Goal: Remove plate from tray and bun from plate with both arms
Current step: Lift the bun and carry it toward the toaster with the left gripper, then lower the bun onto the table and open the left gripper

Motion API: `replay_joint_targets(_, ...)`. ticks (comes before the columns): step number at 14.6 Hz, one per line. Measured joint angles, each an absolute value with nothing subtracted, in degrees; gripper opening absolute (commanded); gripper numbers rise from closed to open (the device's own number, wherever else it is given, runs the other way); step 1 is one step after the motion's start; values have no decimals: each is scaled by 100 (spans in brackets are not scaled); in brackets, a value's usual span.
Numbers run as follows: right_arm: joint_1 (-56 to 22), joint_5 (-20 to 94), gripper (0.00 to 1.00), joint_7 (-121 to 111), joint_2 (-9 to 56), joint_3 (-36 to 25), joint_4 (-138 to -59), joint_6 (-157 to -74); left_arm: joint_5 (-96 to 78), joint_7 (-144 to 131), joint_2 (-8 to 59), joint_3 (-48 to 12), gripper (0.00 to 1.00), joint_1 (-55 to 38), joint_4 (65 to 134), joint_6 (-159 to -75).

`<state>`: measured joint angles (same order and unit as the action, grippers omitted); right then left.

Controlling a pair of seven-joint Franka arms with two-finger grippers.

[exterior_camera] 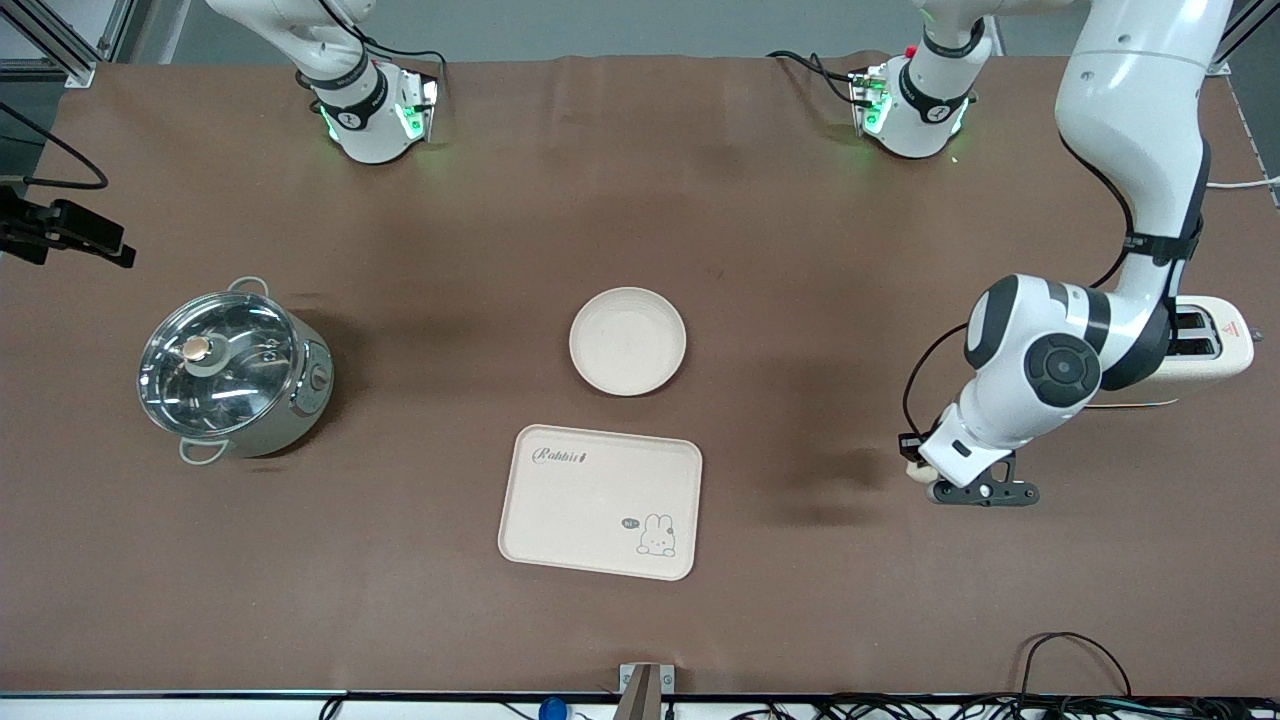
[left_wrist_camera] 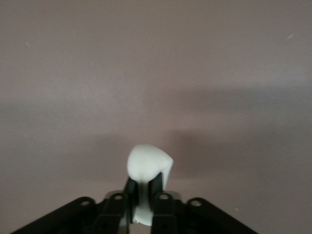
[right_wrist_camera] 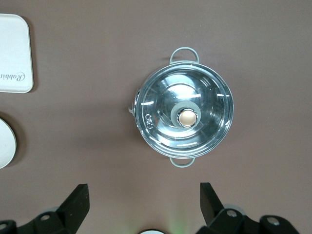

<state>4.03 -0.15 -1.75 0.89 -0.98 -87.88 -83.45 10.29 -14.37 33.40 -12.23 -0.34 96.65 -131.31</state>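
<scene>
The round cream plate (exterior_camera: 628,341) lies empty on the brown table, just farther from the front camera than the rectangular Rabbit tray (exterior_camera: 600,501), which is also empty. My left gripper (exterior_camera: 978,491) is low over the table toward the left arm's end, shut on the pale bun (exterior_camera: 913,471). In the left wrist view the bun (left_wrist_camera: 147,165) sticks out between the fingers of the left gripper (left_wrist_camera: 145,187), with bare table under it. My right gripper (right_wrist_camera: 144,195) is open and empty, high over the pot; its fingers show at the left edge of the front view. A tray corner (right_wrist_camera: 14,53) and the plate's edge (right_wrist_camera: 6,144) show in the right wrist view.
A steel pot with a glass lid (exterior_camera: 232,365) stands toward the right arm's end, also seen in the right wrist view (right_wrist_camera: 184,116). A white toaster (exterior_camera: 1215,345) stands at the left arm's end, partly hidden by the left arm. Cables run along the front edge.
</scene>
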Motion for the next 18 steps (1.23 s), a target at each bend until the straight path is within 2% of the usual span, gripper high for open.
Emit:
replay_joint_targets(4, 413, -15, 100, -176, 90, -130, -8819, -8551, 1014, -1496, 3611, -1257, 100, -95, 9670, -13318)
replay_joint_targets(15, 213, -15, 100, -178, 74, -15, -8741, -8698, 1014, -1496, 3552, -1254, 100, -17, 9505, -13327)
replay_joint_targets(18, 178, -15, 100, -179, 72, -15, -8739, -8710, 1012, -1496, 3180, -1297, 100, -26, 9207, -12768)
